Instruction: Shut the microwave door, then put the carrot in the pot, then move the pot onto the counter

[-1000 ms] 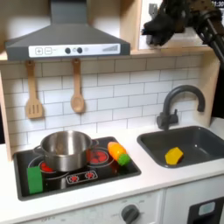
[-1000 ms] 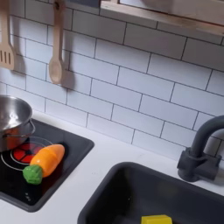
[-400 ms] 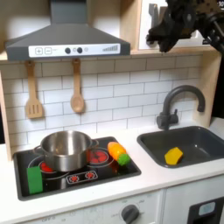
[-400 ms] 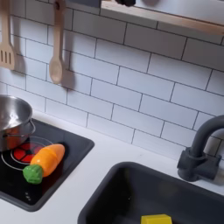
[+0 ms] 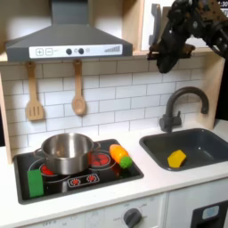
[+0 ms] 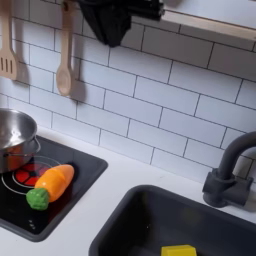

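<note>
The gripper [image 5: 166,61] hangs high against the tiled wall, up by the shelf edge, and I cannot tell whether its fingers are apart or together. Well below it and toward the first exterior view's left, the carrot [image 5: 120,158] lies on the black hob [image 5: 80,183], just beside the steel pot [image 5: 65,152] standing on a burner. No brand can be read anywhere; the yellow piece [image 5: 177,158] sits in the sink [image 5: 209,142] below the gripper.

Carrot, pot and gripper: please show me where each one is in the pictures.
Carrot [image 6: 52,183], second exterior view: on its orange body.
Pot [image 5: 66,152], first exterior view: on its front steel wall.
Gripper [image 5: 166,61], first exterior view: at its dark tips, high by the shelf.
</note>
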### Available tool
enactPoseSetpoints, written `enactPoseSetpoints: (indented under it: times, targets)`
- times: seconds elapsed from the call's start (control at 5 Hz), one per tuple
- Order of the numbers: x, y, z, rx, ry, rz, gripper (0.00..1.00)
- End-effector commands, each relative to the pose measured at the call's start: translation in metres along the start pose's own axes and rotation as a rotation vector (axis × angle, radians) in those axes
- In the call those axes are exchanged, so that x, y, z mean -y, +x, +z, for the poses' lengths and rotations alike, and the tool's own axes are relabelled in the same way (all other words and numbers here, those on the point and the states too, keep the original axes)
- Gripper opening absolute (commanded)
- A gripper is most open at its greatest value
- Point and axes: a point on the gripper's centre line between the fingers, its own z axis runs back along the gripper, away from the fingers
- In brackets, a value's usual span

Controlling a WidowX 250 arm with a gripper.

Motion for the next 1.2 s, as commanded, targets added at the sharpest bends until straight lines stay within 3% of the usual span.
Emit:
enactPoseSetpoints:
  times: [0.0,0.6,0.8,1.0]
  targets:
    - [-0.021,-0.053,-0.02,-0.214,0.108,0.109,0.0]
    - [-0.044,-0.097,-0.045,-0.357,0.148,0.184,0.0]
    - [-0.053,-0.103,-0.051,-0.375,0.154,0.205,1.0]
    - [-0.059,-0.104,-0.055,-0.38,0.161,0.227,1.0]
